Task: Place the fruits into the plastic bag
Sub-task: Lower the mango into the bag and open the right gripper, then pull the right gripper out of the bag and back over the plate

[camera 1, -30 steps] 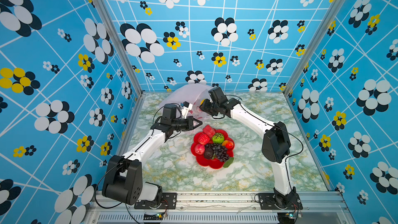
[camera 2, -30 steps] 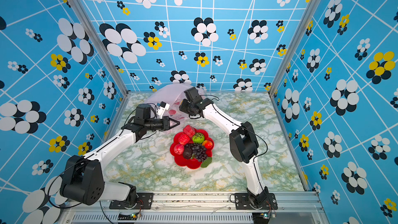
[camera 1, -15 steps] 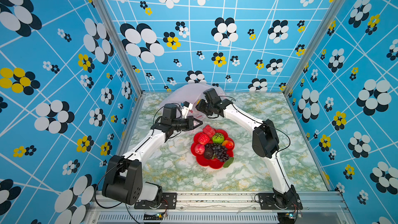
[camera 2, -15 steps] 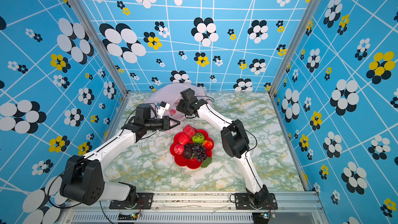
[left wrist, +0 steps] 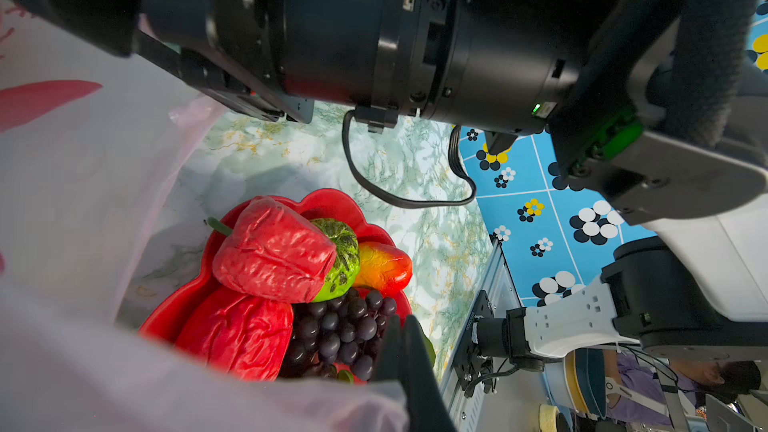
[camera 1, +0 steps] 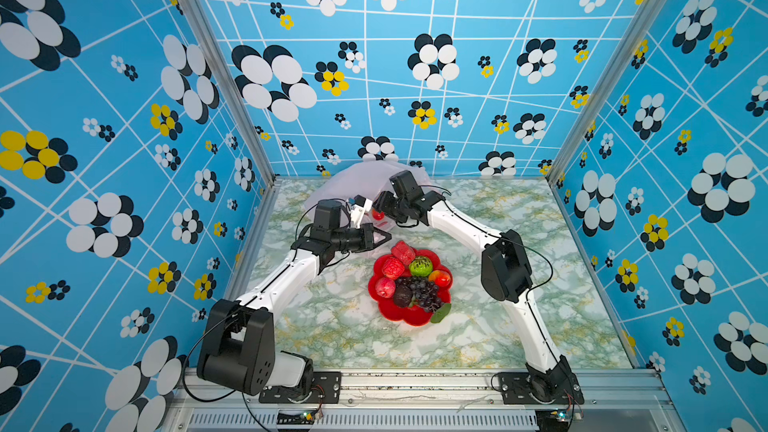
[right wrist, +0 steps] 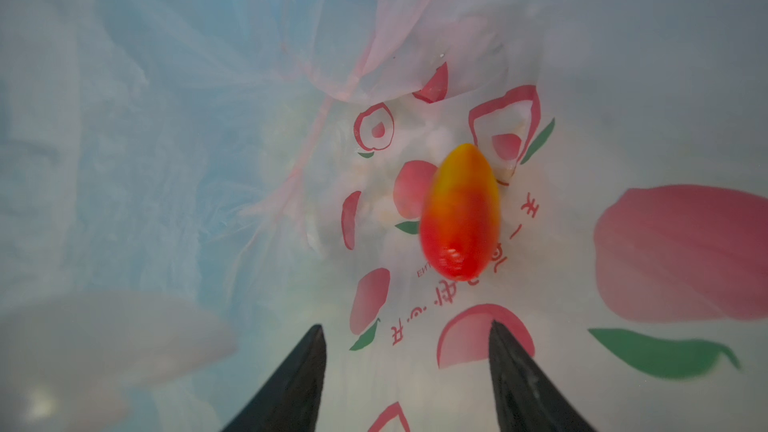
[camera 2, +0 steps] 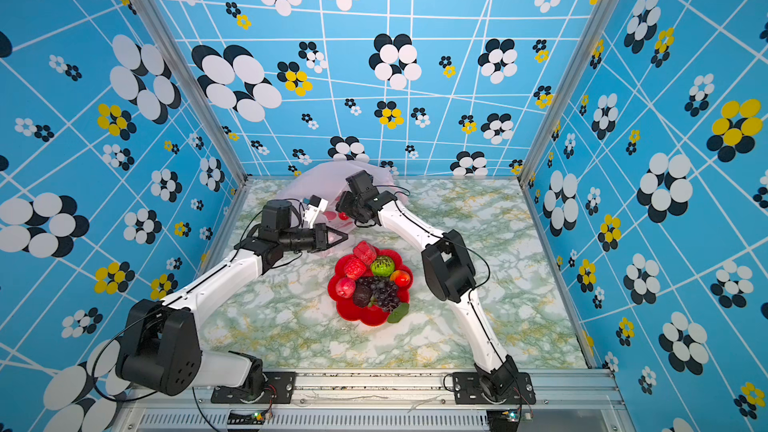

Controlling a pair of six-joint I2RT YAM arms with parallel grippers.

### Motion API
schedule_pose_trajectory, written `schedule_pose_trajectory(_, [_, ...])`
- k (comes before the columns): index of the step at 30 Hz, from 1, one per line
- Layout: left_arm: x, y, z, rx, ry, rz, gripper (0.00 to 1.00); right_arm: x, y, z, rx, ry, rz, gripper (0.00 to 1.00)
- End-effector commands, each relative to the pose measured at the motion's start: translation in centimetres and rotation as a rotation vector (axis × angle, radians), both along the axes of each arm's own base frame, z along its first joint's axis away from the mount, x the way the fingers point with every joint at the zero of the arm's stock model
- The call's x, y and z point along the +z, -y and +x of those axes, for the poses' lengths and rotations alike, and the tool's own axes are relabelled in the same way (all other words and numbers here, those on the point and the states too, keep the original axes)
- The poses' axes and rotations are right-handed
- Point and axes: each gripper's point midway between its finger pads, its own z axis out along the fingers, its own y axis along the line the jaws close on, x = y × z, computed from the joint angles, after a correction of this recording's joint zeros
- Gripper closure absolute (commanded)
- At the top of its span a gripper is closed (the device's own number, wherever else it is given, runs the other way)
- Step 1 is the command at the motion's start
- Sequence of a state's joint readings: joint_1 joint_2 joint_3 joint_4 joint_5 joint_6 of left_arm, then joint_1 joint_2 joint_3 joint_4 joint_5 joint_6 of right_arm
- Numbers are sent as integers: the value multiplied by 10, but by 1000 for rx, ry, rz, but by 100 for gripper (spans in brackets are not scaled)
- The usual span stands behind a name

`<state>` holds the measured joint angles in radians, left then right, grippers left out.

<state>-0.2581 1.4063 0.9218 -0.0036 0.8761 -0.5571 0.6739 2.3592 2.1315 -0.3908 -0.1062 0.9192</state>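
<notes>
Inside the plastic bag (right wrist: 166, 126), at the back of the desk (camera 1: 332, 326), the right gripper (right wrist: 406, 324) stood w/ jaws apart and nothing btwn them. The mango (right wrist: 459, 214) was falling toward the printed film just ahead of the fingertips, touching neither, red end toward them. So the step in hand looked like the drop of this fruit, w/ the pull-out due next. To do it well: keep the jaws parted, back out along the line of the arm, and go slow enough that the thin crinkly plastic didn't catch on a fingertip and drag the mango out. The left gripper (camera 1: 384, 237) was closed, apparently pinching the bag's rim near the plate (camera 1: 415, 318); the left wrist view showed film bunched round its finger. It ought to hold that rim up and steady so the mouth didn't sag onto the right arm. The rest of the fruits (camera 1: 409, 280) sat heaped on the plate, near the bag mouth and approx. btwn both arms, so most of the task remained.
</notes>
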Motion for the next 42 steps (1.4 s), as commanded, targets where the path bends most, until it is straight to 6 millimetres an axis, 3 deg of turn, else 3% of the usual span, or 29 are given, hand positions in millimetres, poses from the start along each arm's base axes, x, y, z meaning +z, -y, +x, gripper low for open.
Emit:
schedule_pose_trajectory(1, [-5, 4, -5, -26, -10, -3, 100, 31, -6, 0, 21, 61, 31, 34])
schedule_pose_trajectory(9, [-6, 5, -5, -27, -9, 1, 100, 55, 4, -8, 22, 104, 32, 33])
schedule_pose_trajectory(20, [-9, 5, -5, -27, -16, 7, 100, 118, 38, -36, 34, 217, 20, 33])
schedule_pose_trajectory(33, [-10, 6, -6, -31, -13, 17, 100, 215, 108, -87, 24, 445, -54, 33])
schedule_pose_trajectory(38, [-10, 6, -6, -31, -11, 17, 100, 238, 134, -108, 31, 510, -73, 31])
schedule_pose_trajectory(42, [-11, 6, -6, -33, -13, 18, 100, 248, 155, -127, 39, 551, -108, 23])
